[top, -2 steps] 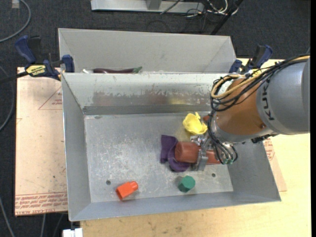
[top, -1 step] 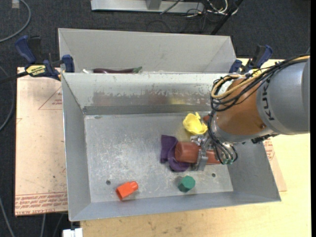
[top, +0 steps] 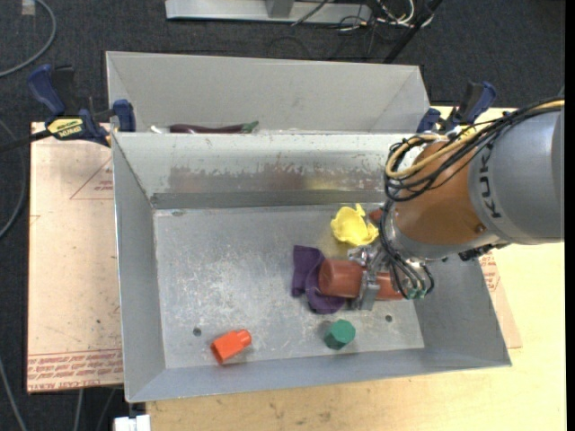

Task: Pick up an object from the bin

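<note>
My gripper [top: 370, 282] is low in the right half of the bin, beneath the arm's orange cover. Directly to its left, touching or nearly touching it, lies a red-brown cylinder-shaped block [top: 339, 278]. That block rests on a crumpled purple cloth [top: 308, 275]. A small red piece [top: 388, 286] shows on the gripper's right side; whether it is held I cannot tell. A yellow crumpled thing [top: 353, 226] lies just behind the gripper, partly under the arm.
A green round piece [top: 340, 334] sits near the front wall, just in front of the gripper. An orange block [top: 231, 346] lies at the front left. The arm covers the bin's right side.
</note>
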`<state>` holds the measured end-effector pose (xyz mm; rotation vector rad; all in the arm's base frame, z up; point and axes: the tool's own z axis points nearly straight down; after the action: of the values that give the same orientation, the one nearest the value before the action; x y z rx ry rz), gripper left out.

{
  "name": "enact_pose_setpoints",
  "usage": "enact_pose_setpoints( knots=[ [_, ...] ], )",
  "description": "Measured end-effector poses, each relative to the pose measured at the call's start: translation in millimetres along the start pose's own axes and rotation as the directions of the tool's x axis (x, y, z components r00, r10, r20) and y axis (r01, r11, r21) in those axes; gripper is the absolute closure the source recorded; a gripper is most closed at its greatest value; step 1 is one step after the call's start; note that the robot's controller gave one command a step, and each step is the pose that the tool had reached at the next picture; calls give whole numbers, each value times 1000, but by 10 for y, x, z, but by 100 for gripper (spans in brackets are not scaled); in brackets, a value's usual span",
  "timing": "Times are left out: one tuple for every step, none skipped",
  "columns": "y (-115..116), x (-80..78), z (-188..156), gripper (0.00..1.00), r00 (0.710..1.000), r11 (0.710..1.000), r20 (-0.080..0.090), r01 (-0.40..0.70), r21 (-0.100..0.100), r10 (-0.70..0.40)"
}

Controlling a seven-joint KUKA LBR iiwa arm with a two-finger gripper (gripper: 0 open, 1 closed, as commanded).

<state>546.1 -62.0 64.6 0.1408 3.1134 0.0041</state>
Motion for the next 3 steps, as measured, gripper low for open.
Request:
enact_pose_setpoints(
  knots=[
    [0, 12, -78, 100, 1000, 1000, -4, 1, 0, -1],
    [1, 9, -157, 100, 1000, 1000, -3, 1, 0, -1],
    [1, 8, -215, 100, 1000, 1000, -3, 1, 0, -1]
  ],
)
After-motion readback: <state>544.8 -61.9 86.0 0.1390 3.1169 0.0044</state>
